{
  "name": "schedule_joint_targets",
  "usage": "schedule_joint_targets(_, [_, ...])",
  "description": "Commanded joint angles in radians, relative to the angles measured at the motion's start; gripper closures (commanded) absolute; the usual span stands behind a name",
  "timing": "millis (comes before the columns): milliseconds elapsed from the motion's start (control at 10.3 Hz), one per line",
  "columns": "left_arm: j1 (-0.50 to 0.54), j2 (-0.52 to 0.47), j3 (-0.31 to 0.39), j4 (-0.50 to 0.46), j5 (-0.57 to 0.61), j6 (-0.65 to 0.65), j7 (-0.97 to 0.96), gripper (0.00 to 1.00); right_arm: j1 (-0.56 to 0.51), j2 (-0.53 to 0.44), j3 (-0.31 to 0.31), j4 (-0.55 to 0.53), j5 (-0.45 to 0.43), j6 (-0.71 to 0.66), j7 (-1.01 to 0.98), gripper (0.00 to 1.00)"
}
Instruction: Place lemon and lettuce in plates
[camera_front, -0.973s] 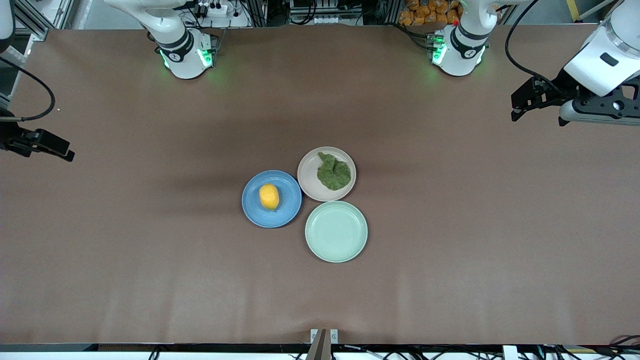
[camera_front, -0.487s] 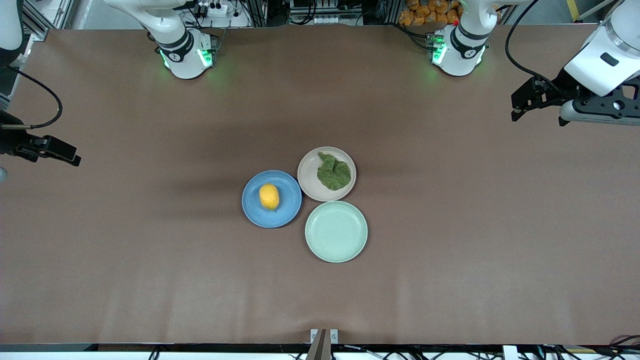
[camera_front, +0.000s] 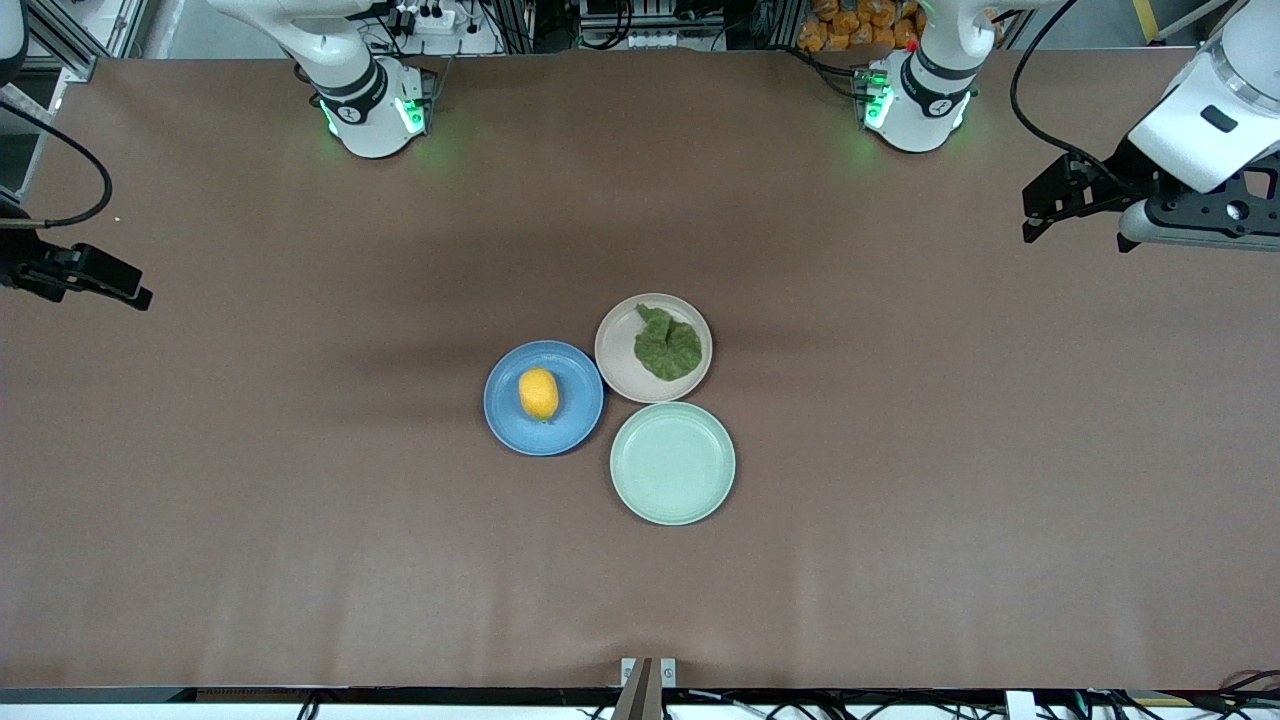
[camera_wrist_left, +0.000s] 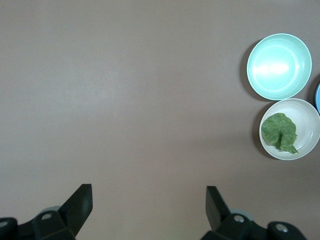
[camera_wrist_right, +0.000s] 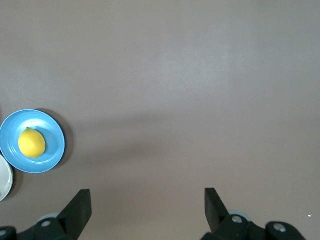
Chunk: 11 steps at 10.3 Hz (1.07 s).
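The lemon (camera_front: 538, 393) lies in the blue plate (camera_front: 575, 425) at mid-table. The lettuce (camera_front: 667, 346) lies flat in the beige-pink plate (camera_front: 617, 358), which touches the blue plate and lies farther from the front camera. My left gripper (camera_wrist_left: 148, 200) is open and empty, held high over bare table toward the left arm's end; its view shows the lettuce (camera_wrist_left: 280, 132) in its plate (camera_wrist_left: 306, 125). My right gripper (camera_wrist_right: 148, 200) is open and empty, held high over bare table toward the right arm's end; its view shows the lemon (camera_wrist_right: 32, 143) in the blue plate (camera_wrist_right: 54, 150).
A pale mint-green plate (camera_front: 672, 463) holds nothing and sits nearest the front camera, touching the beige-pink plate; it also shows in the left wrist view (camera_wrist_left: 279, 66). The three plates cluster together on the brown table (camera_front: 900, 500).
The right arm's hand shifted slightly at the table's edge, first a little toward the plates, then back and up. The left arm, the plates, the lemon and the lettuce have not moved.
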Motion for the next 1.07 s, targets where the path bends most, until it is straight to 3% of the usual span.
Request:
schedule_joint_targets(0, [0.002,0.009,-0.001,0.022,-0.015,-0.018,-0.001,0.00,-0.011,-0.014,0.018,-0.008,-0.009,-0.012,0.011,0.00])
schedule_joint_targets(973, [0.005,0.006,-0.001,0.022,-0.014,-0.020,0.001,0.00,-0.001,0.000,0.005,-0.005,-0.014,-0.040,0.008,0.00])
